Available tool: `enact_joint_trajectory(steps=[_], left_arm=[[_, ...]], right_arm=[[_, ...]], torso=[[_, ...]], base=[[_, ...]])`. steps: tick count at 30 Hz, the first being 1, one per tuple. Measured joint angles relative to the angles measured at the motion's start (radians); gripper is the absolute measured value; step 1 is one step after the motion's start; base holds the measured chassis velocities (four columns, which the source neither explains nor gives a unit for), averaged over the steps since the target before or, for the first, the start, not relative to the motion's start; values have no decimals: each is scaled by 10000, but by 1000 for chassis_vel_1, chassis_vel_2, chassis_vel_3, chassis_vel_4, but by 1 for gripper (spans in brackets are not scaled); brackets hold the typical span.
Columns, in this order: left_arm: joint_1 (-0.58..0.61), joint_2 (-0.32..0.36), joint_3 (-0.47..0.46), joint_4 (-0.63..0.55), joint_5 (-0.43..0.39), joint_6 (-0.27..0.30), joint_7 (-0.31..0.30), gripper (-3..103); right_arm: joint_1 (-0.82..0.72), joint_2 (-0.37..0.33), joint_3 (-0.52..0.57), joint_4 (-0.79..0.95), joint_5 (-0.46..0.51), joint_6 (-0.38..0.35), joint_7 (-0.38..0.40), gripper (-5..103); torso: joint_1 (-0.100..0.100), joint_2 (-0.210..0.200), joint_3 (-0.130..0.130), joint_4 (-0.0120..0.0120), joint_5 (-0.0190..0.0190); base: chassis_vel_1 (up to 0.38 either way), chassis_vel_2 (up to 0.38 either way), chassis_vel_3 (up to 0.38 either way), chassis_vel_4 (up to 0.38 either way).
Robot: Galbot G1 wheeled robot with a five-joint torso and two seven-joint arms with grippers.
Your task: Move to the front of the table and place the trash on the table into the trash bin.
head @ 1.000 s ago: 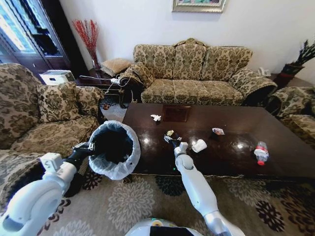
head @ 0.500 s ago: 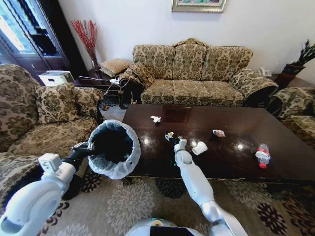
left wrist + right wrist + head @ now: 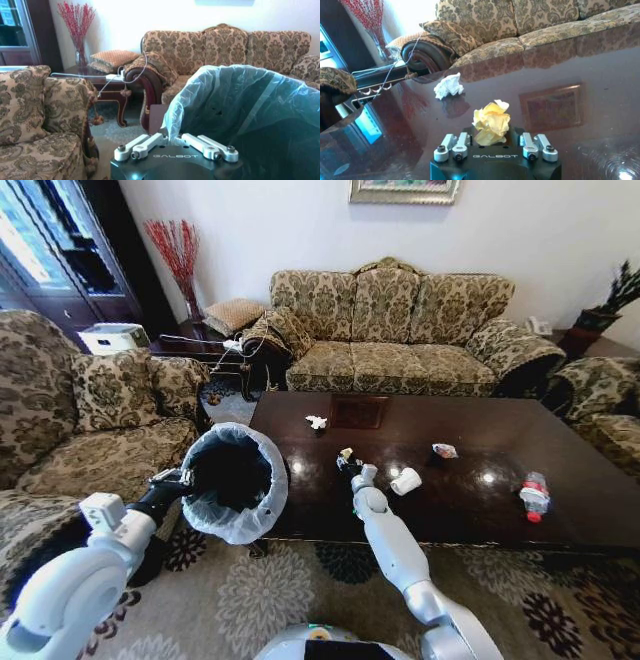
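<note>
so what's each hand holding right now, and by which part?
Left hand: grips the trash bin by its bag-lined rim. Right hand: a crumpled yellowish wrapper sits between its fingers, low end; firm grip unclear.

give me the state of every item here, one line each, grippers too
left gripper: shut on the trash bin's bag rim
trash bin: held beside the table's end, mouth open
right gripper: closing on the yellow paper wad
yellow paper wad: crumpled, between the fingers
white paper wad: crumpled, lying on the table
paper cup: on its side
wrapper: crinkled, lying flat
bottle: lying down, red cap on
</note>
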Motion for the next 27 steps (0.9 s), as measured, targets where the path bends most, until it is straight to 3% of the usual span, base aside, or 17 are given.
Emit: enact_joint_trajectory(steps=[2, 3, 8, 9, 11, 16, 19, 22, 27], left_arm=[[2, 6, -1, 1, -3, -4, 4, 2], [17, 9, -9, 4, -5, -12, 26, 2], [27, 0, -17, 26, -6, -17, 48, 2], [26, -5, -16, 36, -6, -19, 49, 2], [23, -5, -11, 42, -6, -19, 49, 2], [9, 8, 3, 90, -6, -19, 50, 2], [5, 40, 3, 105, -6, -19, 42, 2], [53, 194, -40, 136, -152, 21, -10, 2], [86, 741, -159, 301, -774, 321, -356, 2]], right_arm=[[14, 2, 0, -26, 1, 9, -11, 43], [44, 5, 0, -85, 2, 40, -26, 35], [116, 14, -5, -162, 2, 47, -37, 31], [142, 20, -17, -180, 2, 47, -39, 19], [162, 32, -22, -194, 2, 47, -40, 19], [190, 44, -26, -190, 14, 47, -51, 4], [95, 12, -21, 6, 118, 138, -72, 1], [-316, -60, 33, 1165, 585, 551, -75, 0], [-1167, -378, -68, 3470, 1037, 440, -175, 0]], torso=[[0, 0, 0, 0, 0], [0, 0, 0, 0, 0], [0, 0, 0, 0, 0], [0, 0, 0, 0, 0], [0, 0, 0, 0, 0], [0, 0, 0, 1, 0], [0, 0, 0, 1, 0], [1, 0, 0, 2, 0], [0, 0, 0, 0, -4]], base=[[0, 0, 0, 0], [0, 0, 0, 0], [0, 0, 0, 0], [0, 0, 0, 0], [0, 0, 0, 0], [0, 0, 0, 0], [0, 0, 0, 0], [0, 0, 0, 0], [0, 0, 0, 0]])
